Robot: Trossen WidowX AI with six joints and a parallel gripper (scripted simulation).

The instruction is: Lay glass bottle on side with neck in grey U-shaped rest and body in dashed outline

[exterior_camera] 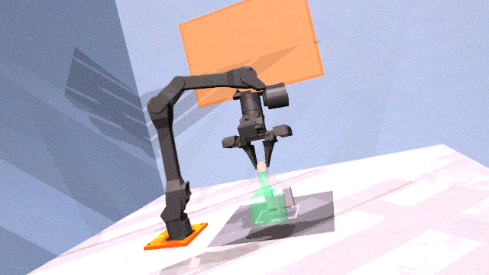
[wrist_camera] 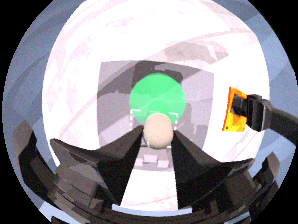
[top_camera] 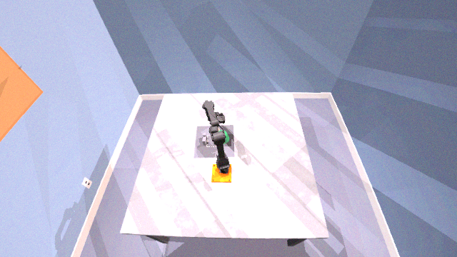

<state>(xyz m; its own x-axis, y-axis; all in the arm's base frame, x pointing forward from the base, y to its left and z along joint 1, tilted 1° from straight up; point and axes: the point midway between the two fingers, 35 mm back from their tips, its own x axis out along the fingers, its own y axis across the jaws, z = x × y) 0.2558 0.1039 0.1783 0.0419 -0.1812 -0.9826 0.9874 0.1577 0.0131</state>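
1. Pale blue walls (top_camera: 71, 43) (exterior_camera: 382, 76) crossed by slanted shadow bands.
2. Orange panel (top_camera: 14, 94) (exterior_camera: 244, 42) mounted on wall, upper middle of exterior view.
3. White outlet (top_camera: 86, 183) set at lower left, top view.
4. White, grey-streaked table (top_camera: 264, 200) (exterior_camera: 382, 244) (wrist_camera: 70, 75) placed on greyish-lilac floor (top_camera: 143, 118).

The top view looks steeply down from high over the worktop (top_camera: 264, 200) (exterior_camera: 382, 237) (wrist_camera: 75, 65), the farthest off of the three, taking in the whole top, the floor around it and the walls. The exterior view stands nearer, low and off to one side of the claw (top_camera: 215, 119) (exterior_camera: 262, 166) (wrist_camera: 158, 137), tilted, facing across the worktop to the wall with the orange panel (top_camera: 18, 93) (exterior_camera: 248, 46) behind and above the claw. The wrist view is the closest, riding just above the claw and looking down between its fingers with a round, wide-angle edge. All three share the grey mat (top_camera: 200, 151) (exterior_camera: 321, 225) (wrist_camera: 112, 100) below the claw and the orange base (top_camera: 216, 178) (exterior_camera: 153, 245) (wrist_camera: 228, 125); only top and exterior share the panel.
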